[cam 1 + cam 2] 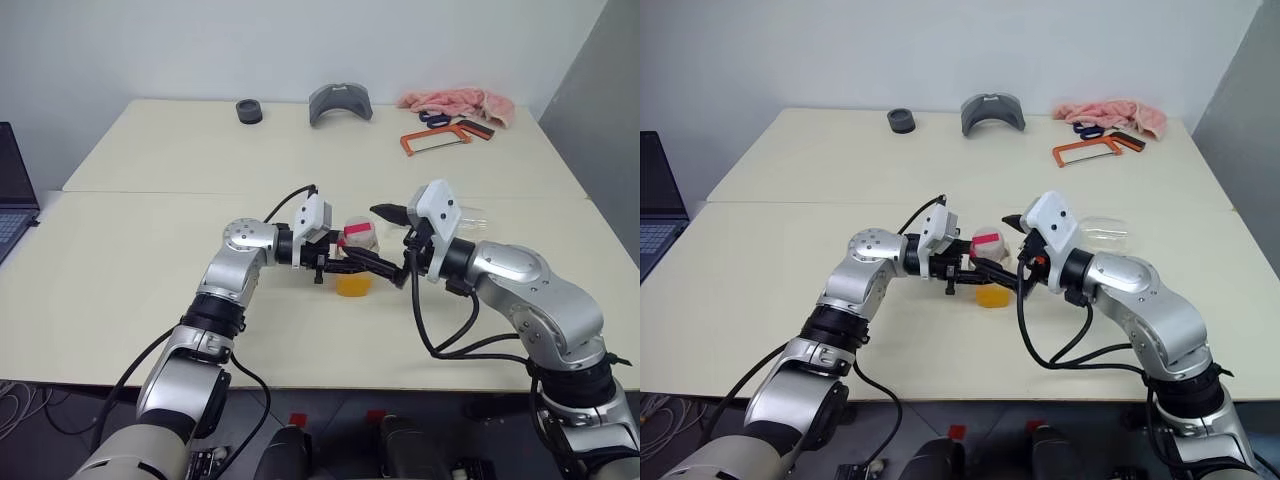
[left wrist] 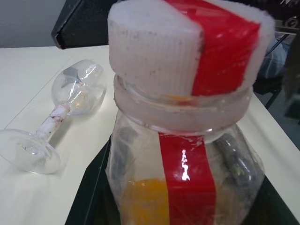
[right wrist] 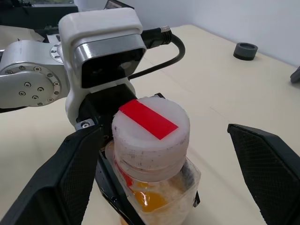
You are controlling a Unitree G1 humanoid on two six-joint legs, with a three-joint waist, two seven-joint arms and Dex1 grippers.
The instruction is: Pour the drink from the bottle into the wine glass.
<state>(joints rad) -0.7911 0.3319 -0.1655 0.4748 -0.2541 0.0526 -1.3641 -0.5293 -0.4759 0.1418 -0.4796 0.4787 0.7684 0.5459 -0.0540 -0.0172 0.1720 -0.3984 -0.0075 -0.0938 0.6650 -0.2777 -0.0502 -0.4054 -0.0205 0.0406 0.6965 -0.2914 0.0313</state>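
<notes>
Left wrist view, bottle (image 2: 187,154) base cut off

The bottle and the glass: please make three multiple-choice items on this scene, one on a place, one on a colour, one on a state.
1. Where is the wine glass?
A. Upright beside the laptop
B. On its side on the table
C. In the right gripper

2. What colour is the stripe on the cap?
A. Red
B. Blue
C. Green

3. How does the right gripper stand?
A. Shut on the cap
B. Shut on the wine glass
C. Open, one finger on each side of the cap

Answers:
1 B: the left wrist view shows the glass lying down, with its foot and bowl on the table.
2 A: a red band runs over the white cap and down the bottle, which the left gripper holds.
3 C: the right wrist view shows both black fingers apart from the cap.
</notes>
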